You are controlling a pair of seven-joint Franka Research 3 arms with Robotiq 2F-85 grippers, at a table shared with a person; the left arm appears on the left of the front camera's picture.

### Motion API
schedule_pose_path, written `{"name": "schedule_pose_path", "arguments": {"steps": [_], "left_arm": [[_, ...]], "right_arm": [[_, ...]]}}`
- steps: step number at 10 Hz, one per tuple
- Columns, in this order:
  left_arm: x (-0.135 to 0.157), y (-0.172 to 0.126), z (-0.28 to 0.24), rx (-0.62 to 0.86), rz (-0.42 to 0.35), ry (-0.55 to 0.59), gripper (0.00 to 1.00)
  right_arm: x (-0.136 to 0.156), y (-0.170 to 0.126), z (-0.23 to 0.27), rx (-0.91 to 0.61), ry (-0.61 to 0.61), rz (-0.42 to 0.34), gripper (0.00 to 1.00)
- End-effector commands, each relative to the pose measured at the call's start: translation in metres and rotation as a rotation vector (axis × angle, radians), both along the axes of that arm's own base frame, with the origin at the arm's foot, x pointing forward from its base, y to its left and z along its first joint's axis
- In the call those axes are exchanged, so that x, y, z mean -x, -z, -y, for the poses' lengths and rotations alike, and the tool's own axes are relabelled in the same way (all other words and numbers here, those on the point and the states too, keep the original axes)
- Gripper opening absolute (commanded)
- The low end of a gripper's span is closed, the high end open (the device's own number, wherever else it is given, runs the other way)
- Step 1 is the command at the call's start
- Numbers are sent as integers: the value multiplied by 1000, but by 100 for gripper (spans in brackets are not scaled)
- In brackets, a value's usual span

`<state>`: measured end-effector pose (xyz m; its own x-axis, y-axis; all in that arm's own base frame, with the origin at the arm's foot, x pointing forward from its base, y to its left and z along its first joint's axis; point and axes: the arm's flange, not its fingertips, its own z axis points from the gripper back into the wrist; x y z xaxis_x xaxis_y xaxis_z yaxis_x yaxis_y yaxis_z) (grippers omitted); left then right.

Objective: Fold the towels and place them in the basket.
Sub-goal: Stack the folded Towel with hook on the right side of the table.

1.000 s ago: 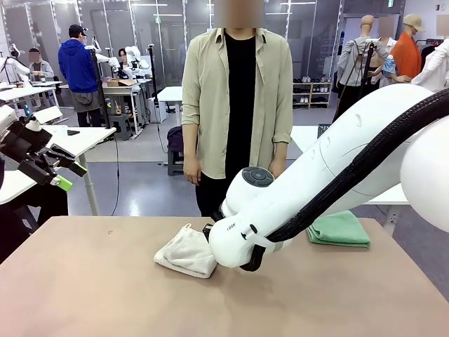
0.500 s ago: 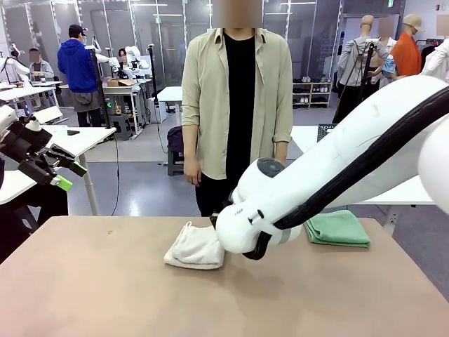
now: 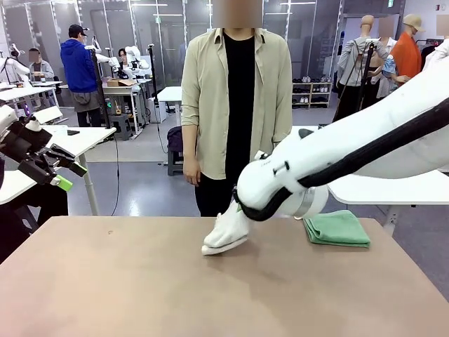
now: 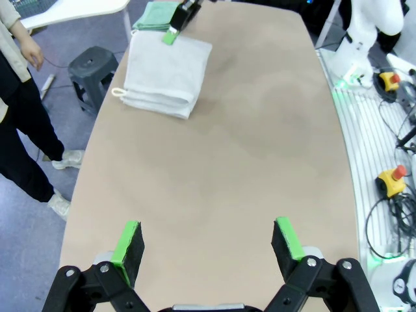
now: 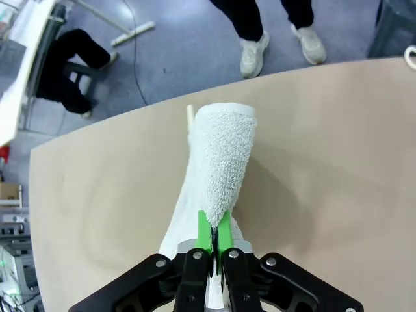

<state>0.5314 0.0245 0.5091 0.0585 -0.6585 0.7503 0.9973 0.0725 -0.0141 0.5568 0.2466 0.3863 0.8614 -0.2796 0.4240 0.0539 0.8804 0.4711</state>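
The right end effector (image 5: 214,242) is pinched tight on one edge of the white towel (image 3: 226,232). Its green pads (image 5: 205,229) are pressed together with the cloth between them. The towel looks folded already. The held edge is up in the air, and the other end seems to rest on the counter (image 3: 140,295), near the far side, in front of the person (image 3: 237,105).

The left end effector (image 4: 207,246) is wide open and holds nothing. It hangs over the far left end of the counter, well apart from the white towel.

A green towel (image 3: 338,228) lies folded flat on the far right of the counter, near the white one. In the left wrist view it sits just past the white towel, close to it.

The step in hand looks like picking up the folded white towel to move it. The folding of this towel seems done. The next move would be to bring it a short way to the right and set it down beside the green towel. The arm should keep its tight pinch, because only 1 edge is held and the folds could fall open as it hangs. The green towel is not yet moved, so it would come after.
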Motion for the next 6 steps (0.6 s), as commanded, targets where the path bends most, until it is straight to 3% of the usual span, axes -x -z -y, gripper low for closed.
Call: {"name": "schedule_pose_path", "arguments": {"steps": [1,6], "left_arm": [[1,-1,0,-4,5,-1,100],[1,-1,0,-4,5,-1,100]], "right_arm": [[-5,-19,54,32,-76,-9,4],[-30,-66,133,101,-119,24,4]]}}
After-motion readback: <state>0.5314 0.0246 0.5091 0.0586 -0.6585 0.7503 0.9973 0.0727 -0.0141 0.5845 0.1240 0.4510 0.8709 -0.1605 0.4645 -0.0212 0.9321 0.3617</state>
